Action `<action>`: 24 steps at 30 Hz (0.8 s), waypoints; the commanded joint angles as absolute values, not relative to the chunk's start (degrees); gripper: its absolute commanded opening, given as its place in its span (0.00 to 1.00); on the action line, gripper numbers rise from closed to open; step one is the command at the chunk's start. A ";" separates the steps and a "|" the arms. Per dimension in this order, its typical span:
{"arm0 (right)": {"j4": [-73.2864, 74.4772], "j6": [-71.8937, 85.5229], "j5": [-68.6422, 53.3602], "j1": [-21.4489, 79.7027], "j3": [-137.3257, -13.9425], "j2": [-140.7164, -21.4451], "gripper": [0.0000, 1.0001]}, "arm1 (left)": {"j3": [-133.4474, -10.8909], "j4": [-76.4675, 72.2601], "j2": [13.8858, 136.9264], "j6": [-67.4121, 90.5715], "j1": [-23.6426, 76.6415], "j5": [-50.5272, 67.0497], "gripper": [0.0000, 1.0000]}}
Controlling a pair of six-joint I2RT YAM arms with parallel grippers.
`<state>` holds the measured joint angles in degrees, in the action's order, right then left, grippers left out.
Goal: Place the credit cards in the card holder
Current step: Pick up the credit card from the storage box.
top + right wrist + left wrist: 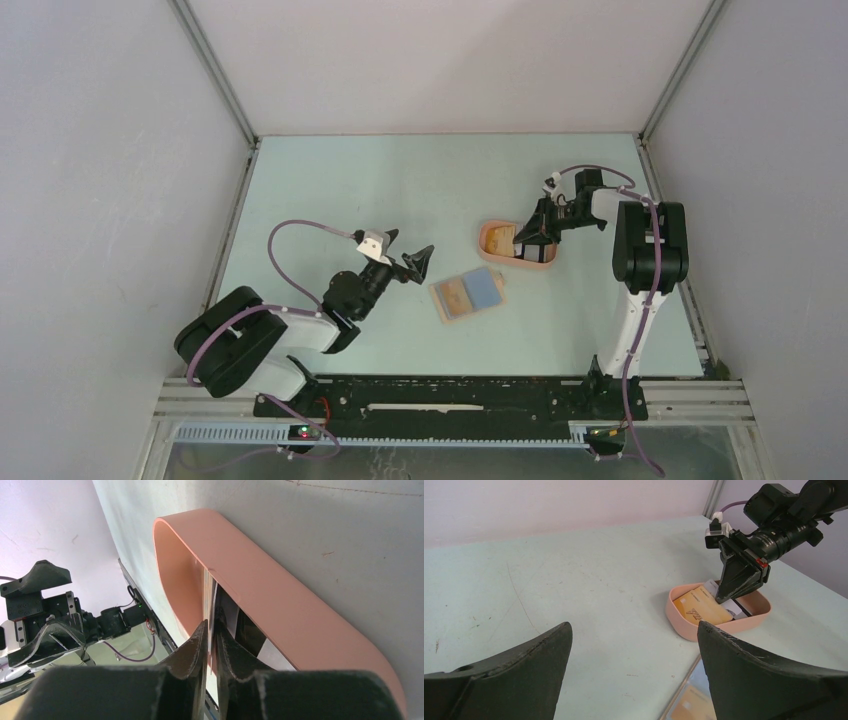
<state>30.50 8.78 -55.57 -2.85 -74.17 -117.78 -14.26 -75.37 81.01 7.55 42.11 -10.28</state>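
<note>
Lying open and flat on the pale green bench (350,190), the tan leather-look bifold card holder (455,298) sits near the middle, just in front of the left arm's reach. A blue card (486,288) covers its right half; whether that card is seated in a slot cannot be told from above. From the left wrist view only a corner of the card holder (689,702) shows at the lower edge.

Beyond and to the right of it, apart from it, stands the peach oval shallow plastic tray (487,247). The other credit cards (714,611) lie in this tray: an orange-yellow card (701,609) leans on top, and a white card with a dark stripe (738,611) lies beside it towards the far wall of the tray (684,625).

The right gripper (533,238) points down into the tray (300,610), at the right-hand side of the orange-yellow card. Seen from its own wrist, the right gripper (211,627) has its two dark fingers (192,652) drawn nearly together, pinching a thin edge-on card (208,592) that stands against the inner wall; its colour cannot be told.

The left gripper (405,250) hovers just left of the card holder, jaws spread wide and holding nothing. In its own view the left gripper (634,630) has the tray beyond the tip of its right-hand finger.
</note>
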 commanded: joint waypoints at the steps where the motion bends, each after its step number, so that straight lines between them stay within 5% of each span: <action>1: 30.96 7.36 -55.72 -3.16 -74.21 -115.57 0.19 | -13.80 -77.52 80.95 6.94 42.30 -10.15 1.00; 24: 32.06 6.85 -55.45 -4.57 -74.22 -115.77 0.18 | -13.90 -77.56 81.02 6.94 42.32 -10.08 1.00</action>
<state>31.14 7.86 -55.40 -4.03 -74.17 -117.78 -14.26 -75.37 81.01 7.55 42.11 -10.28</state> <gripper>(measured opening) 0.198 0.996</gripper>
